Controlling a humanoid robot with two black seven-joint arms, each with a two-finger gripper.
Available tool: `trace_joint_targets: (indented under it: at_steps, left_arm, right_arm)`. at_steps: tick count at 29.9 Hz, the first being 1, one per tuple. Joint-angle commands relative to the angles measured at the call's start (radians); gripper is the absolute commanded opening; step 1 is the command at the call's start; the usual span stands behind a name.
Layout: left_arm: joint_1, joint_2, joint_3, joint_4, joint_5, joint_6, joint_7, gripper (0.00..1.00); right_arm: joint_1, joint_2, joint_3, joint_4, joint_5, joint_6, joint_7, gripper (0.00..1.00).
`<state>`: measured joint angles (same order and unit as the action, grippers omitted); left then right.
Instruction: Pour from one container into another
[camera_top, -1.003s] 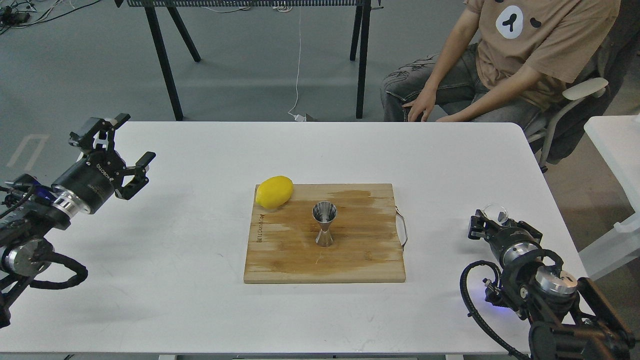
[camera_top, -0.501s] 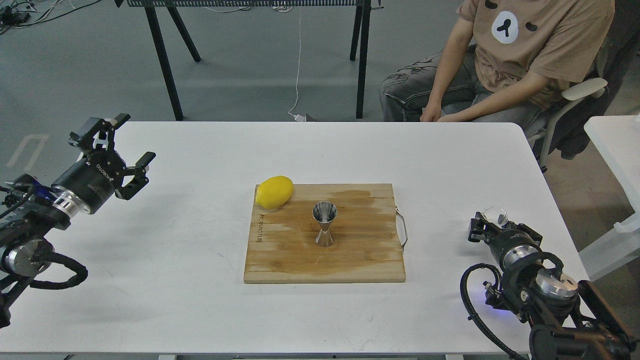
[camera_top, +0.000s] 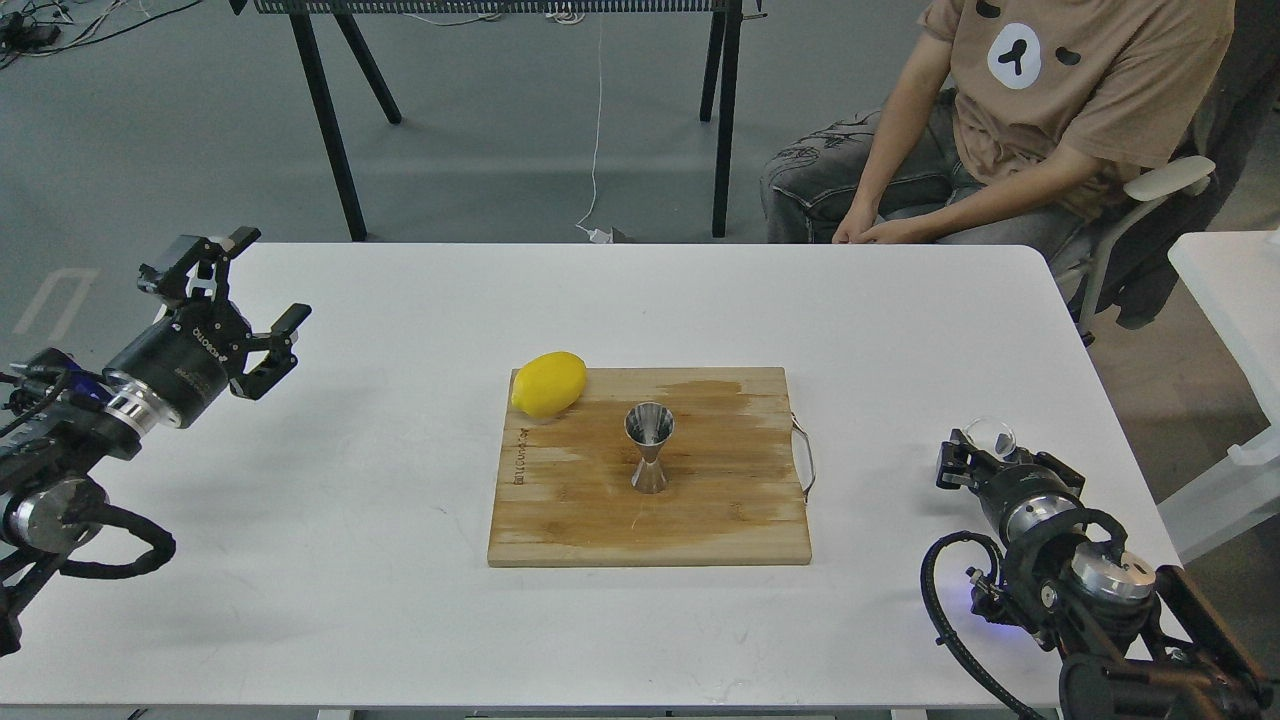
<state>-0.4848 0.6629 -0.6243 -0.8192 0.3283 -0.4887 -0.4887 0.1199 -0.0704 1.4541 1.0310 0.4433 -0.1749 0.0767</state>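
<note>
Head view shows you the left gripper (camera_top: 232, 300) spread wide, holding nothing. Your right gripper (camera_top: 972, 452) sits at the small clear glass cup (camera_top: 990, 433); its grip cannot be told. The steel hourglass jigger (camera_top: 649, 449) stands upright on the wooden cutting board (camera_top: 720, 520).

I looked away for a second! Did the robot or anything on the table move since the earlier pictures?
Hardly anything. The right gripper slid a tiny bit toward the robot, next to the glass cup. Whether it holds the cup cannot be told. The seated person shifted his hands a little. The left gripper kept its fingers open in the same spot, and the jigger, lemon and cutting board stayed put.
</note>
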Motion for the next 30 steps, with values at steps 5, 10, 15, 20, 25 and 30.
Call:
trace_joint_targets:
  at_steps: [5,10,15,20,25,30]
  left_arm:
    - [0.0,0.001,0.0,0.0,0.0,0.0,0.0,0.98]
    - [0.0,0.001,0.0,0.0,0.0,0.0,0.0,0.98]
    - [0.0,0.001,0.0,0.0,0.0,0.0,0.0,0.98]
    - [0.0,0.001,0.0,0.0,0.0,0.0,0.0,0.98]
    - [0.0,0.001,-0.002,0.0,0.0,0.0,0.0,0.98]
    - [0.0,0.001,0.0,0.0,0.002,0.0,0.0,0.98]
  right_arm:
    - [0.0,0.001,-0.001,0.001,0.0,0.002,0.0,0.98]
    - [0.0,0.001,-0.001,0.001,-0.002,0.002,0.0,0.98]
    - [0.0,0.001,0.0,0.001,0.0,0.0,0.002,0.98]
    - [0.0,0.001,-0.001,0.001,0.0,0.0,0.0,0.98]
    - [0.0,0.001,-0.001,0.004,-0.002,0.0,0.0,0.98]
    - [0.0,0.001,-0.005,0.006,-0.002,0.002,0.0,0.98]
